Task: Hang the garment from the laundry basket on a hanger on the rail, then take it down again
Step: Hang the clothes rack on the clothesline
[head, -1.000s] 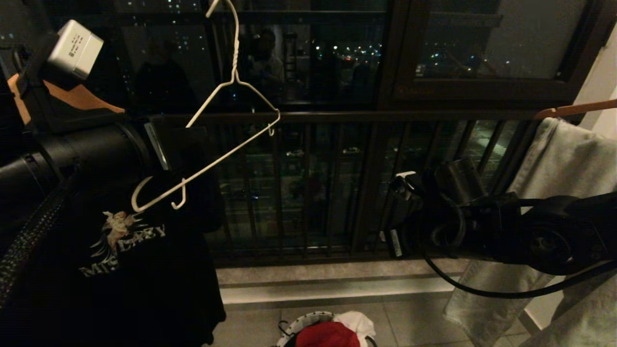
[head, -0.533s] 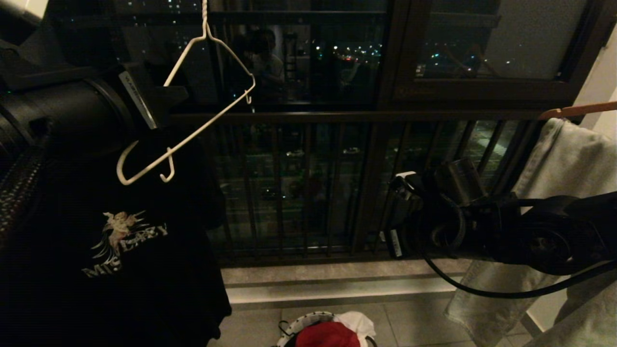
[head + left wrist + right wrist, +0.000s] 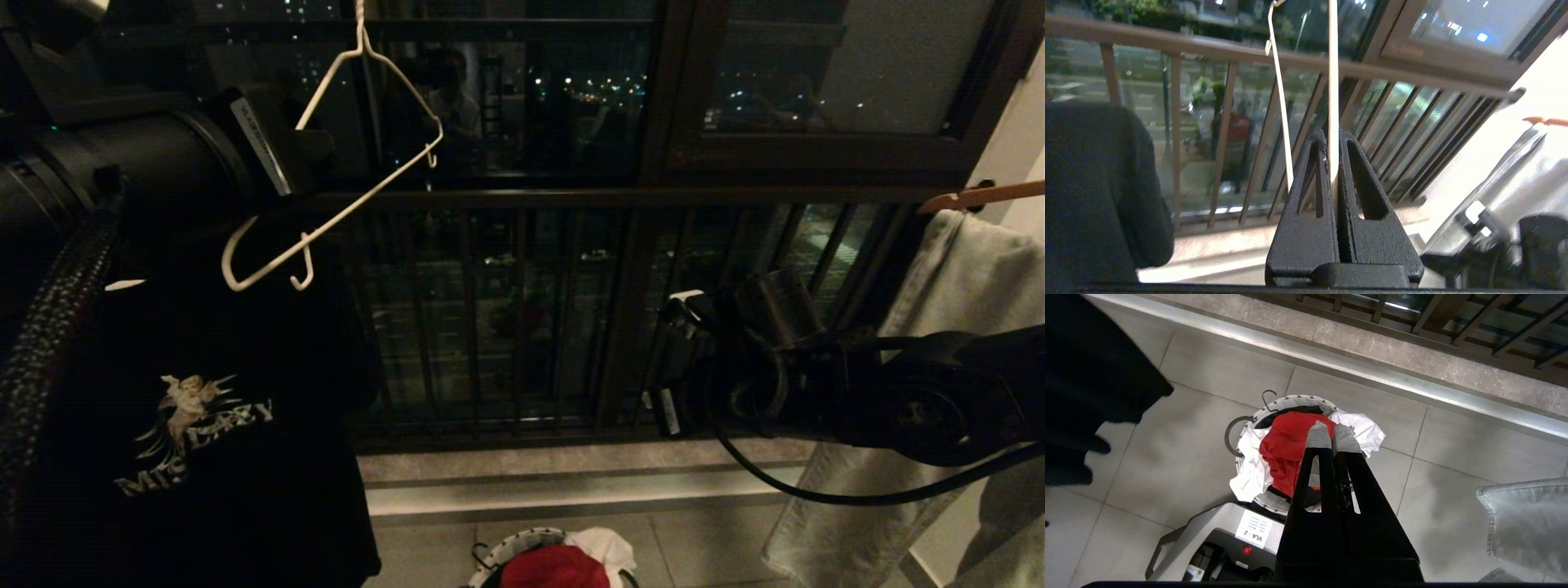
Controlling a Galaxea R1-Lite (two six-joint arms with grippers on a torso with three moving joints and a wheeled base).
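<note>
Far left in the head view: black T-shirt with a pale print, hanging low. Just above it, left gripper up high, jaws clamped tight on 1 wire of the thin white hanger. Hanger tilted, neck pointing up past the top edge, low end hooked near the black shirt. No garment on the hanger. Behind, dark balcony bars and night windows with small city lights. Lower middle, on the tiled floor: small round laundry basket with a white woven rim. Inside it, red garment bunched on top, with a white T-shirt spilling over the rim beside it. Right of middle: right gripper held in the air above the basket, jaws squeezed together with nothing between them, not touching the red cloth. Far right: pale grey cloth draped from a wooden hanger.
</note>
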